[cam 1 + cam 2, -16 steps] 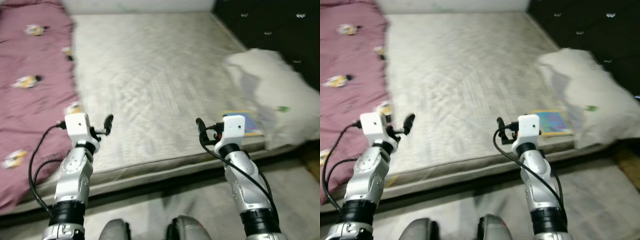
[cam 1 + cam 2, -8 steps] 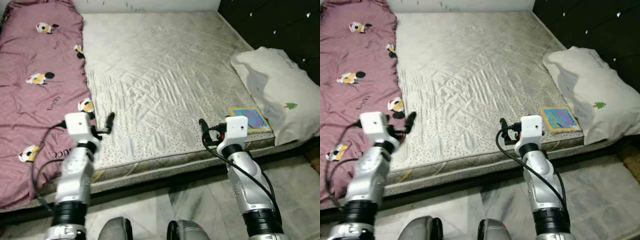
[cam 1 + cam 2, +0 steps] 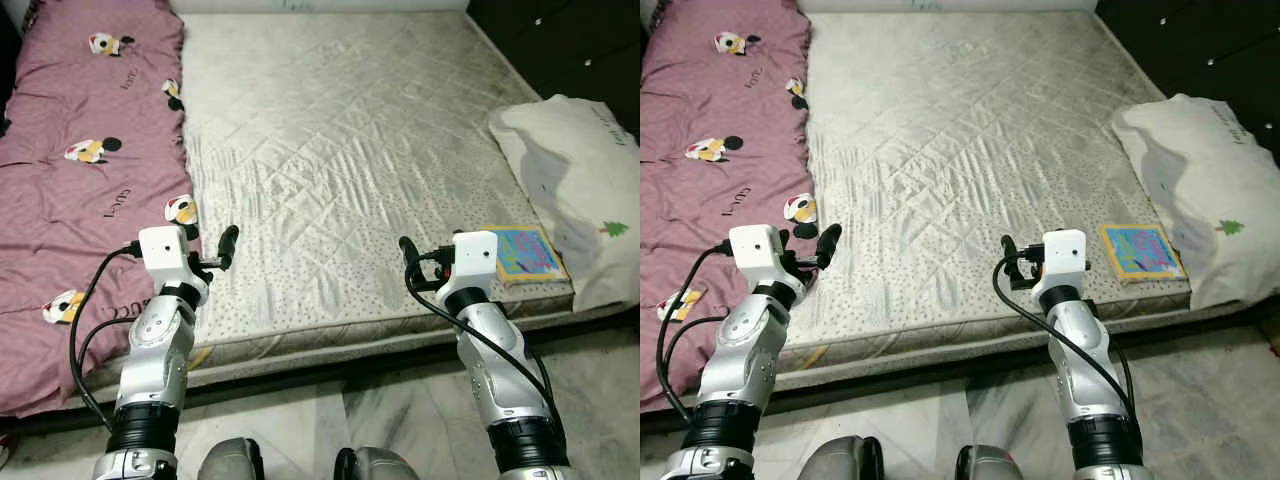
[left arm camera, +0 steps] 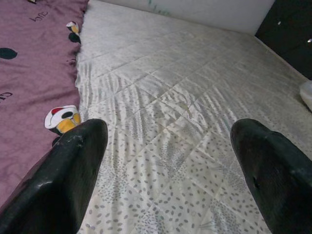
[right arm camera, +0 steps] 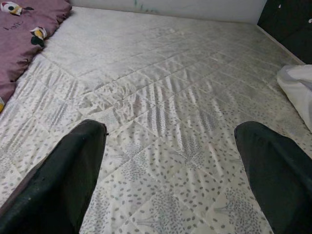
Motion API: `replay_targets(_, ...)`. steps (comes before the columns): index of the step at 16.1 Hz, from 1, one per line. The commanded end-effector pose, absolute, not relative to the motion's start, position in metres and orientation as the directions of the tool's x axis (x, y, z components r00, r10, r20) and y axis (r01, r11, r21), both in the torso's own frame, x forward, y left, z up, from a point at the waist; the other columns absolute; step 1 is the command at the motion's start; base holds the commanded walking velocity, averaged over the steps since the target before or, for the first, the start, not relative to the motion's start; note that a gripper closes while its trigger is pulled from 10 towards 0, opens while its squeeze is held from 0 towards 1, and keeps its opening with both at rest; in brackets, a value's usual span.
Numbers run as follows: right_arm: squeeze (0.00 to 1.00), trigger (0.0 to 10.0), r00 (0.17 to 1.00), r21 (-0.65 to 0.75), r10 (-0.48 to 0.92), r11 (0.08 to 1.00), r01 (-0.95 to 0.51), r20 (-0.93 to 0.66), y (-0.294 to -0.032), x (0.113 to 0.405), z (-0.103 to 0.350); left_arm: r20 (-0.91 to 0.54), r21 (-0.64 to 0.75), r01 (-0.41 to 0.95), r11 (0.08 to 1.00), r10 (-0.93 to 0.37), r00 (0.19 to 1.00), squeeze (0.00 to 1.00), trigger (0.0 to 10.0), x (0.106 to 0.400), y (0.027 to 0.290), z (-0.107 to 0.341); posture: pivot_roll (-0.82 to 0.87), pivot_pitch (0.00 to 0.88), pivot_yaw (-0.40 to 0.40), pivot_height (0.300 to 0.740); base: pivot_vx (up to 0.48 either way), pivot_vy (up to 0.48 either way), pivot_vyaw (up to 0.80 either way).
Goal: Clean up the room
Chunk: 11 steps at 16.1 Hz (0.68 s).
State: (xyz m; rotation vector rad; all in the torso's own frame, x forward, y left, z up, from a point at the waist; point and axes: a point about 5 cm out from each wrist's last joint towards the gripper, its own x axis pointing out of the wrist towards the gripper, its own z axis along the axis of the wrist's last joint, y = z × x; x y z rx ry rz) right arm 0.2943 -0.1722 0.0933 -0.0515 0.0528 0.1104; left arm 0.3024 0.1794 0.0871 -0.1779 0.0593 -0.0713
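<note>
Bare quilted mattress (image 3: 340, 150) ahead on the bed. Maroon cartoon-print blanket (image 3: 80, 180) runs along its 9 o'clock side, white pillow (image 3: 575, 170) at 3 o'clock, colourful book (image 3: 522, 252) flat at the near corner just beside the pillow. Left tool (image 4: 165, 161) and right tool (image 5: 170, 161) hover over the near mattress edge, both spread wide, holding nothing.
</note>
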Motion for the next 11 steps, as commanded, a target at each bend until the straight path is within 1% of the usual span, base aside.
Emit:
replay_targets(1, 0.00, 10.0, 0.993, -0.054, 0.103, 0.993, -0.106, -0.056, -0.1746, 0.2936, 0.0935, -0.052, -0.178, 0.072, 0.981, -0.082, 0.995, 0.00, 10.0, 0.3020, 0.1774, 0.0874, -0.02, 0.101, -0.057, 0.740, 0.289, 0.000, 0.00)
replay_targets(8, 0.00, 10.0, 0.994, -0.054, 0.097, 0.994, -0.100, -0.057, -0.1752, 0.2943, 0.0935, -0.053, -0.184, 0.075, 0.980, -0.086, 0.995, 0.00, 10.0, 0.3027, 0.1767, 0.0873, -0.02, 0.103, -0.054, 0.740, 0.256, 0.000, 0.00)
replay_targets(11, 0.00, 10.0, 0.994, -0.053, 0.095, 0.994, -0.098, -0.058, -0.1749, 0.2943, 0.0932, -0.069, -0.190, 0.066, 0.980, -0.081, 0.994, 0.00, 10.0, 0.3034, 0.1761, 0.0864, -0.02, 0.104, -0.053, 0.740, 0.000, 0.000, 0.00)
